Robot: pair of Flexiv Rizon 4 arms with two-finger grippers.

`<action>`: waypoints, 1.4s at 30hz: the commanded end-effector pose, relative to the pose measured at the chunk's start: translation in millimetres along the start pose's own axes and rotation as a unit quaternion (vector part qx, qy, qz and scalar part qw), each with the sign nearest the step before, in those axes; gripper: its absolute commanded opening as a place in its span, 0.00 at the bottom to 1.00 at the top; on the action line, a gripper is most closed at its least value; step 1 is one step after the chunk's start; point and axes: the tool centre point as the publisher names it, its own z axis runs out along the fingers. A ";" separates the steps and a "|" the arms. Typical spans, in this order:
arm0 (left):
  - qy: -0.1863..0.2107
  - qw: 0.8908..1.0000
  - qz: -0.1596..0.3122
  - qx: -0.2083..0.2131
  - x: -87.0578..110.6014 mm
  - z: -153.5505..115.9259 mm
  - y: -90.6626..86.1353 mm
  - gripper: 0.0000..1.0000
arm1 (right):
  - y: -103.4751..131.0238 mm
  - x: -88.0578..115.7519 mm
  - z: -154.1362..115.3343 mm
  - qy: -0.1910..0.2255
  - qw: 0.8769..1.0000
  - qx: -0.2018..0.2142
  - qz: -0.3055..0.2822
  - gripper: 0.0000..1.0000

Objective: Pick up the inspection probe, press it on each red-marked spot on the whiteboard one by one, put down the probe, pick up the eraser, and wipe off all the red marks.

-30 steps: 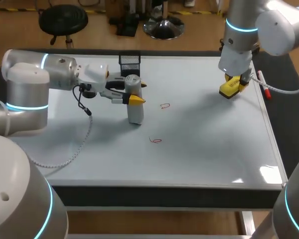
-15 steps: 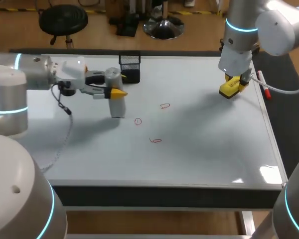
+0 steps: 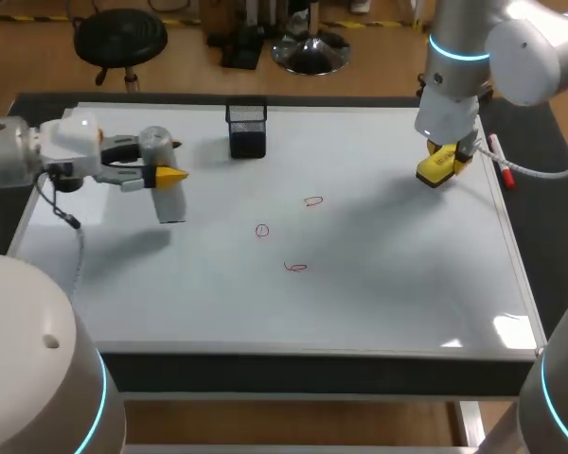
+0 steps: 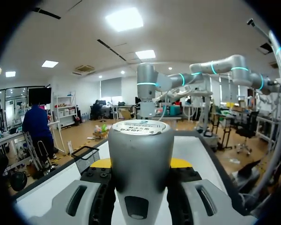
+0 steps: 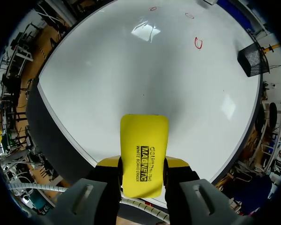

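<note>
Probe and eraser are each gripped in a claw above the whiteboard [image 3: 388,293], by which most of the desk [image 3: 312,372] is covered.

The left claw [image 3: 161,161] is seen at the left part of the board, with its fingers lying level. It is closed on the inspection probe [image 3: 170,200], a grey cylinder that is held upright and clamped near its top from two sides. In the left wrist view the probe [image 4: 139,140] is seen squarely between the yellow tips of the left claw [image 4: 140,164], and its flat labelled cap is turned toward the camera. The probe's lower end is held clear of the board.

The right claw [image 3: 440,163] is held over the far right part of the board, pointing down. It is closed on the yellow eraser [image 3: 434,171]. In the right wrist view the eraser [image 5: 144,150] is clamped by its long sides between the fingers of the right claw [image 5: 143,165] and is seen clear of the surface.

Three small red marks [image 3: 262,230] are found unwiped near the board's middle, between the two claws and well apart from both. A black mesh holder [image 3: 247,130] is stood by the far edge, and a red marker [image 3: 500,161] is laid along the right edge, just beside the right claw.
</note>
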 end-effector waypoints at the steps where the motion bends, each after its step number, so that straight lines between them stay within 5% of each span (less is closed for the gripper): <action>1: -0.055 0.998 0.001 -0.002 7.7 -30.9 -3.6 0.00 | -0.6 1.0 -1.5 0.000 1.000 0.001 -0.001 0.00; 23: -0.157 0.987 -0.013 -0.009 0.7 -124.3 11.5 0.00 | -0.6 1.0 -1.5 0.000 1.000 0.001 -0.001 0.00; 42: -0.176 0.984 -0.017 -0.004 -4.1 -134.1 13.8 0.00 | -0.6 1.0 -1.5 0.000 1.000 0.001 -0.001 0.00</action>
